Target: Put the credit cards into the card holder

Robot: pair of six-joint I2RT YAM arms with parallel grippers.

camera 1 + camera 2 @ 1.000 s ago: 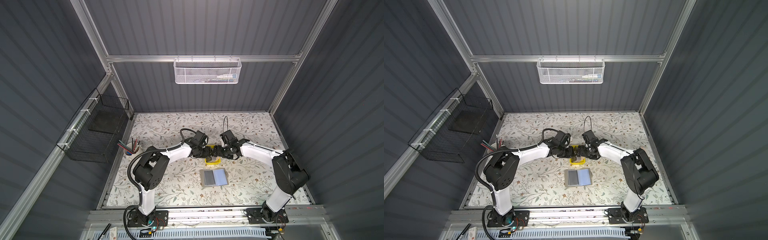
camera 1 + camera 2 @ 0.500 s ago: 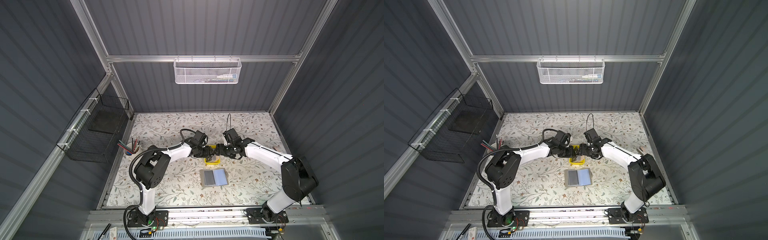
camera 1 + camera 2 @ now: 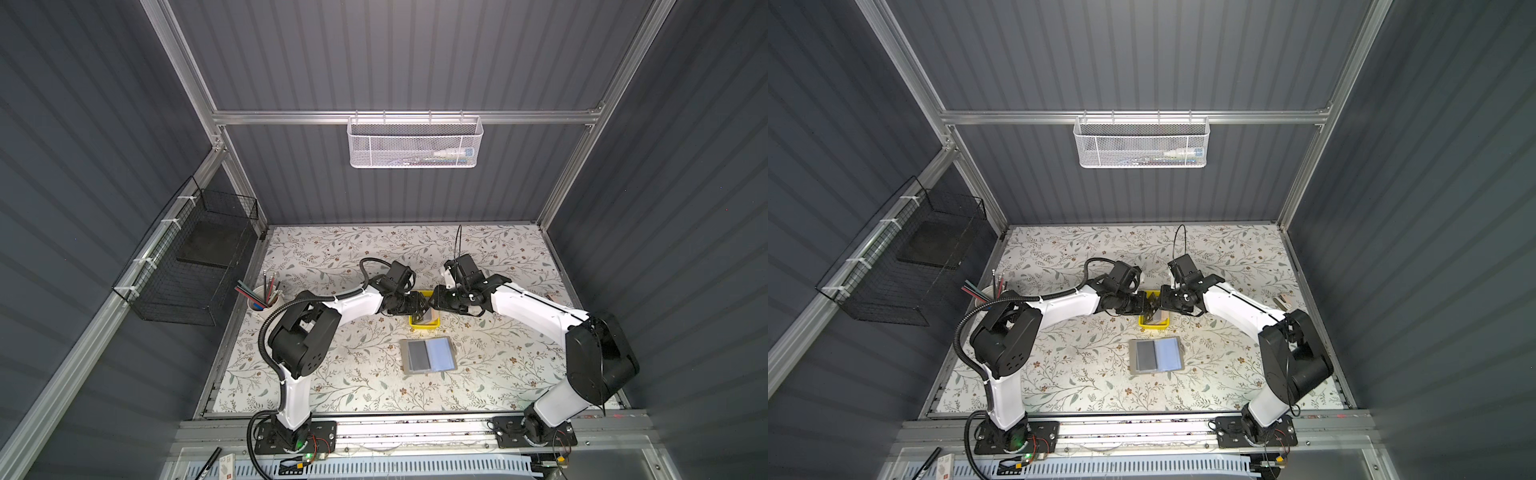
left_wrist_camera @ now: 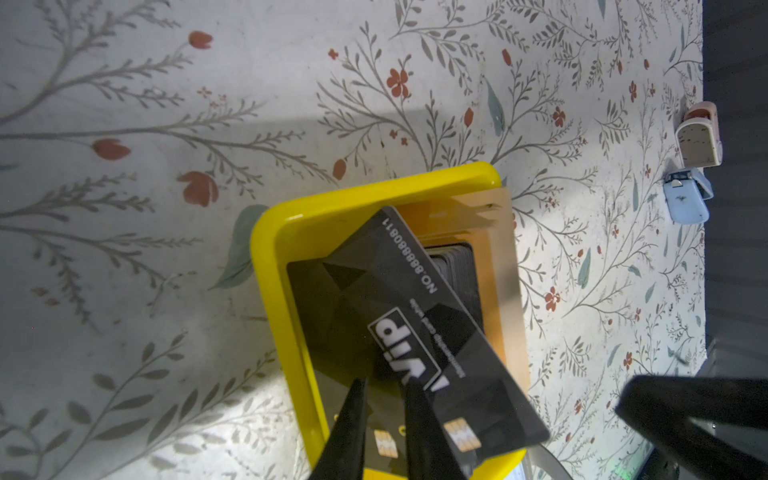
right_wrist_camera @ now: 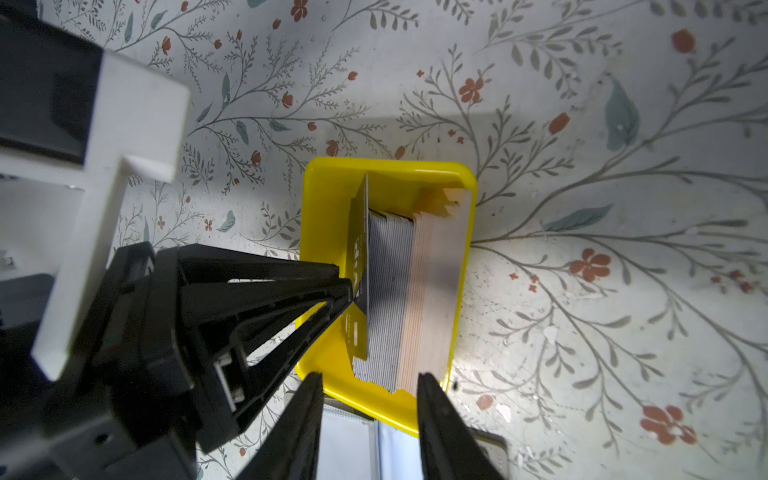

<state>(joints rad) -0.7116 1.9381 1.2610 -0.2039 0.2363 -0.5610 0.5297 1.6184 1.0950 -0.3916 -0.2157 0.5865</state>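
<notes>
Stack of credit cards (image 5: 399, 291) is seen on edge in yellow tray (image 4: 282, 232). One black VIP card (image 4: 415, 316) is tilted off the stack, pinched by left gripper (image 4: 384, 382). Right gripper (image 5: 370, 375) is held above the right side of the tray, jaws apart, nothing gripped. The card holder is laid open on table (image 3: 332, 257), just beside tray.

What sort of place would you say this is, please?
Probably a purpose-built robot test cell rather than a home or office: grey ribbed wall panels set in an aluminium profile frame, white-and-black robot arms bolted to a front rail, and a floral-patterned tabletop.
</notes>
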